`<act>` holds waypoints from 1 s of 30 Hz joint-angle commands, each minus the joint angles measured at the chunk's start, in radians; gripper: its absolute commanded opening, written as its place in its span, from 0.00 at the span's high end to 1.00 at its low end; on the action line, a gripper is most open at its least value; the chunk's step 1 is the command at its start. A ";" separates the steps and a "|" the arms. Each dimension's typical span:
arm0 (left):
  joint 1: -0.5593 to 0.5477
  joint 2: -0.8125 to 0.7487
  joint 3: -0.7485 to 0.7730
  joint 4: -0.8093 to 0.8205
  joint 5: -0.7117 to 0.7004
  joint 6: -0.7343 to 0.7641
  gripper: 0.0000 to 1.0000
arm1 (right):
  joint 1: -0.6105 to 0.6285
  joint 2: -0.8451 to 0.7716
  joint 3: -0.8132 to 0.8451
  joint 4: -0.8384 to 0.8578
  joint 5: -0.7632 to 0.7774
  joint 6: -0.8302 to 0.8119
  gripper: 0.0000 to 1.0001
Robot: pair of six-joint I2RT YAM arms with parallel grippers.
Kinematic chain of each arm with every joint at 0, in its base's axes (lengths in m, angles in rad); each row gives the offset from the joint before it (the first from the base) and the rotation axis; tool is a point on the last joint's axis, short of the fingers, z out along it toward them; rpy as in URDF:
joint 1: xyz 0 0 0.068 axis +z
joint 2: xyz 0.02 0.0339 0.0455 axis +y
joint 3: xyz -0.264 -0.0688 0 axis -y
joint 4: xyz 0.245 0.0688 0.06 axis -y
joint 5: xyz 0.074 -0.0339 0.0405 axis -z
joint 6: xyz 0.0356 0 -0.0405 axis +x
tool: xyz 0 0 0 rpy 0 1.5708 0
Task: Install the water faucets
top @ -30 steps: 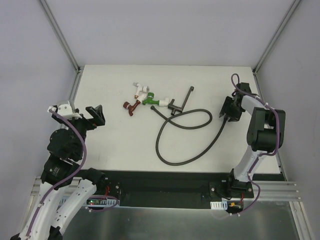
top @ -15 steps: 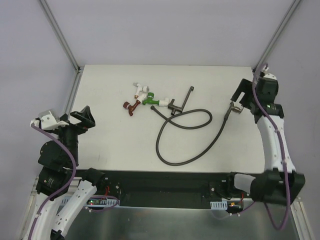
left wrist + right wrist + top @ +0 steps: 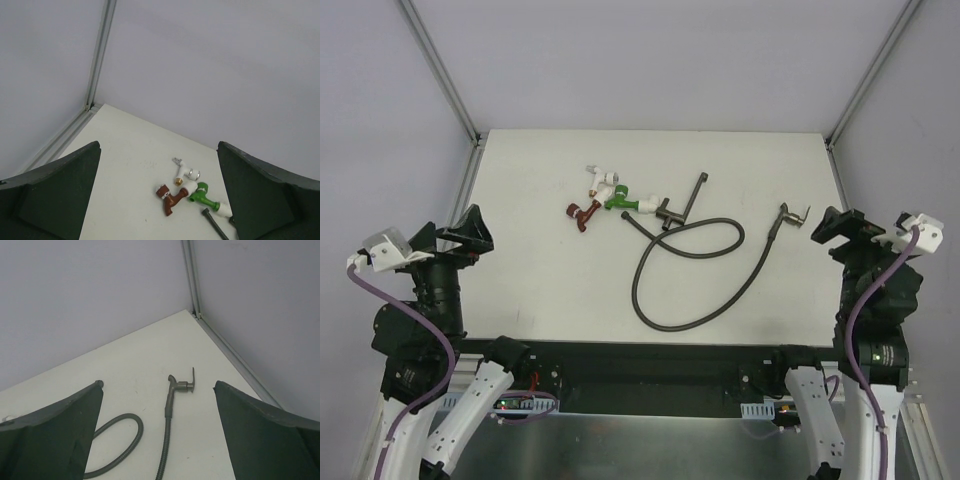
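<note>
A: Status of the install? Top view, table point(image 3: 540, 290) centre as the dial.

B: Grey metal faucet point(image 3: 791, 215) lay at 3 o'clock, near the right edge, at the tip of the dark hose point(image 3: 635, 285). It looked joined to the hose. Whether it was seated tight, I could not tell.

A: The plastic ones?

B: Clustered at 10 to 11 o'clock.
- White faucet point(image 3: 601, 179) lay farthest back.
- Red faucet point(image 3: 582, 213) lay at the white one's 7 o'clock.
- Green faucet point(image 3: 620, 201) lay just beside both. Its white end met the T-shaped pipe piece point(image 3: 678, 208), which lay at its 3 o'clock. Merely touching or threaded in: too small to say.

A: Grippers?

B: Left gripper point(image 3: 448, 235) hung at 9 o'clock, off the table's left edge, jaws spread wide, nothing between them. Right gripper point(image 3: 848, 232) hung farther out along 3 o'clock, past the right edge, jaws also wide and empty. The grey faucet sat apart from it, at its 9 to 10 o'clock.

A: Judgement on progress?

B: Partly along at best.
- Grey faucet was probably on its hose.
- Red and white lay loose on the table, joined to nothing, so I read those as left to do.
- Green was doubtful.
- Neither arm was on any part, so no step looked in hand.
</note>
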 commanded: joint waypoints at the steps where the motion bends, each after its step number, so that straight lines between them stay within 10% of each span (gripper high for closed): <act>1: 0.011 0.036 0.059 0.090 0.077 0.056 0.01 | 0.094 -0.100 -0.031 0.038 0.267 -0.021 0.04; 18: 0.013 0.108 -0.102 0.118 0.200 -0.017 0.01 | 0.419 -0.632 -0.310 -0.033 0.627 -0.153 0.04; 30: 0.120 0.085 -0.124 0.118 0.264 -0.066 0.01 | 0.432 -0.603 -0.353 0.032 0.616 -0.143 0.04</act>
